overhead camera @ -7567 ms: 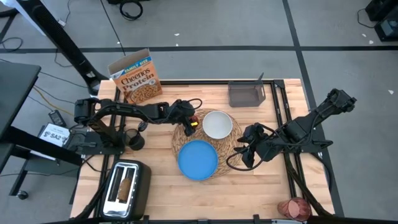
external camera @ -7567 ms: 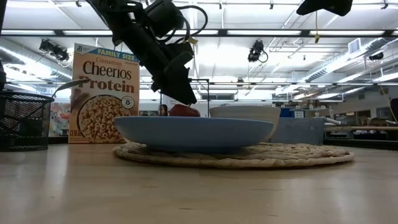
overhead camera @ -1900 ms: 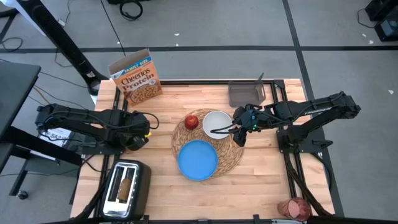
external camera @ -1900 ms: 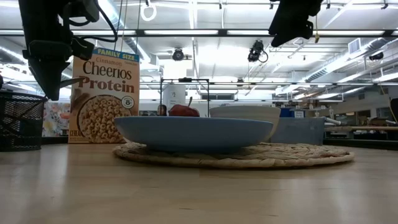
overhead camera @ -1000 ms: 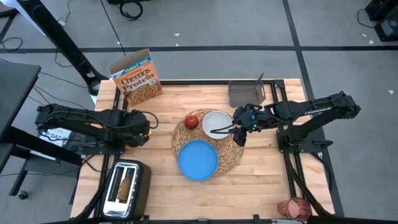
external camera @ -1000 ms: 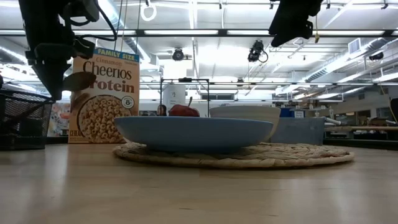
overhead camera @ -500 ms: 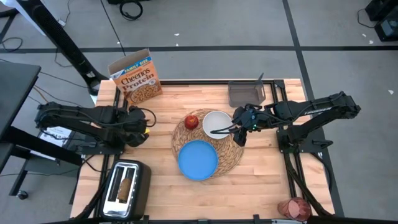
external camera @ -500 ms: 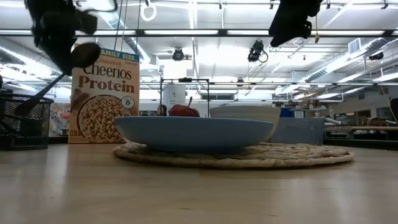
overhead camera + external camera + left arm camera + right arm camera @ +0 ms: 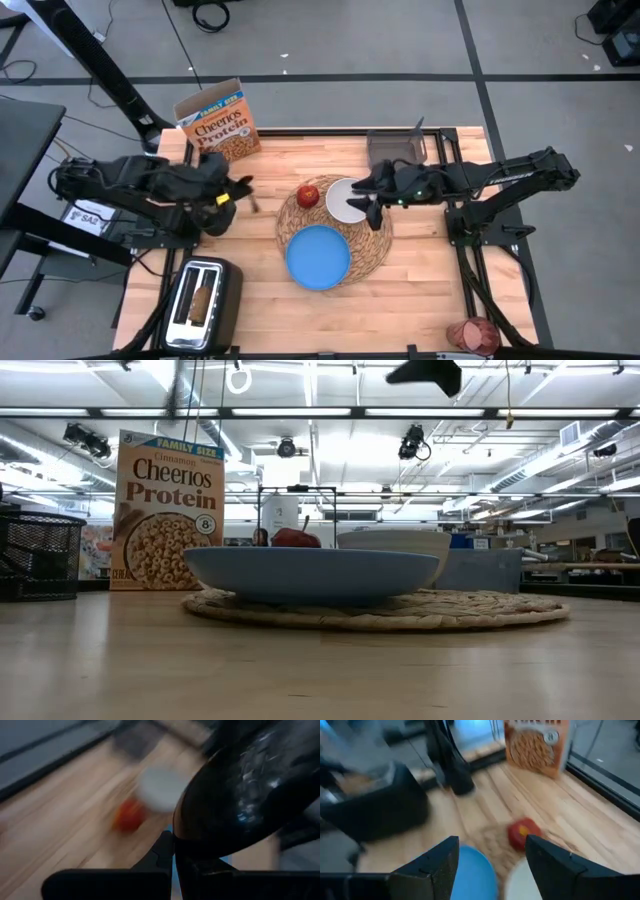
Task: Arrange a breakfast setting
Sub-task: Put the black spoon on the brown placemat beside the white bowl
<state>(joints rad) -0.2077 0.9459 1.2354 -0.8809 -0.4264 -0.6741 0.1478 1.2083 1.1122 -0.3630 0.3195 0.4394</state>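
Left end effector (image 9: pixel 240 190) raised at table's left; right end effector (image 9: pixel 372 205) open-fingered, stretched toward table's middle.

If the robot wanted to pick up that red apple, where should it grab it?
Probably from straight above, with the fingers closing across the widest part of the red apple. It is round and sits on the woven placemat close beside the white bowl, so a side approach looks crowded.
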